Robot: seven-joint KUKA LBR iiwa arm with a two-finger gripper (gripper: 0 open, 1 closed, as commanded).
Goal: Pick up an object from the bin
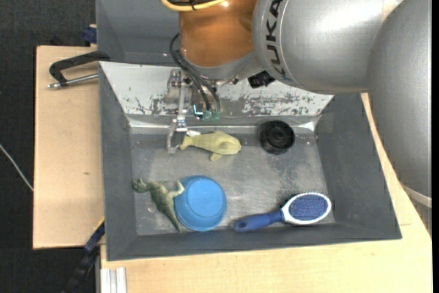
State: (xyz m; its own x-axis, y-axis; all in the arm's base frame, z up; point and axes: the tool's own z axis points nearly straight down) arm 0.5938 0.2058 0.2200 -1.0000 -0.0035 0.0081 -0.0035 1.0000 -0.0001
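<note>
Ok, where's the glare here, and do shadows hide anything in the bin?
Camera view: glare sits on the arm's silver casing and orange cover, and the bin's back wall shines in a bright scratched band. Also in the camera view, the floor is evenly lit, with only faint shadows by the blue cup and the black round part, hiding nothing.

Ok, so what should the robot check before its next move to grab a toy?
1. Gripper is low in the bin, near the back wall: ok.
2. Nearest thing is the pale yellow fish-like toy, its left end beside the gripper: ok.
3. Yellow toy held by the gripper: cannot tell.
4. Black round cap lies apart from the yellow toy: ok.
5. Green dinosaur, blue cup and blue brush lie at the front, away from the gripper: ok.
</note>
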